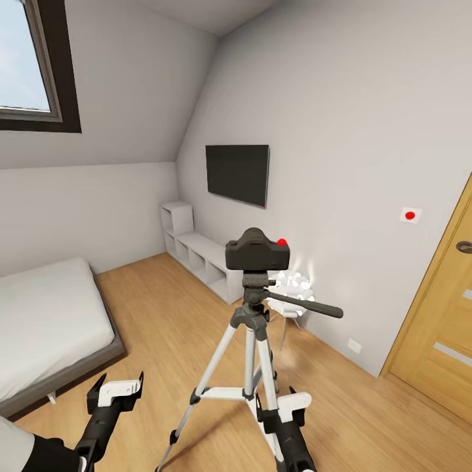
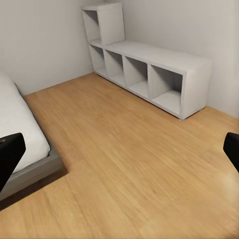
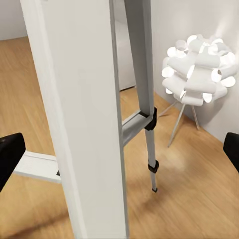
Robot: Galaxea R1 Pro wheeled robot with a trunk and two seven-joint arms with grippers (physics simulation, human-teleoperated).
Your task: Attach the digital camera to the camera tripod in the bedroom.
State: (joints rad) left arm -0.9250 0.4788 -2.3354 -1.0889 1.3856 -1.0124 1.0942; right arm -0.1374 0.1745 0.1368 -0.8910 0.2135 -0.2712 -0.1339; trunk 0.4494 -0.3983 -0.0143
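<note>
Camera (image 1: 254, 250) sits on top of tripod (image 1: 252, 341) head, mid-room on wood floor (image 1: 164, 314). Right gripper (image 1: 283, 408) is low, just beside tripod legs, well below camera; fingers spread, empty. Left gripper (image 1: 117, 388) is apart to the left, near bed (image 1: 46, 321), fingers spread, empty.

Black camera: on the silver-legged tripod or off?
On. The small black camera sits atop the tripod's black pan head, level, red button up; both grippers hang low, open and apart from it.
</note>
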